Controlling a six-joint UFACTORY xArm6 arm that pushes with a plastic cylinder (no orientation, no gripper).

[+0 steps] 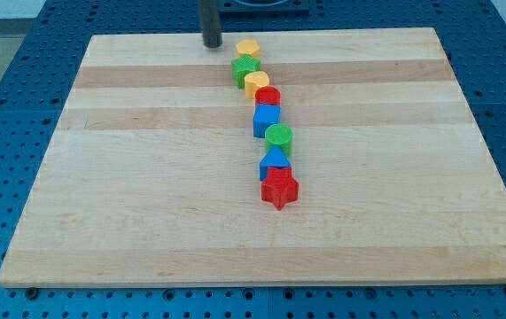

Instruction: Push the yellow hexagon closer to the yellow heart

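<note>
The yellow hexagon [248, 49] lies near the view's top edge of the wooden board [128, 177], at the head of a line of blocks. A green star [245, 69] sits just below it. The yellow heart [256, 84] sits just below the green star, so the star lies between the two yellow blocks. My tip [211, 44] rests on the board to the left of the yellow hexagon, a short gap away and not touching it.
The line continues down the view from the heart: a red cylinder [268, 96], a blue block [267, 120], a green cylinder [279, 136], a blue triangle [275, 162] and a red star [279, 188]. Blue perforated table surrounds the board.
</note>
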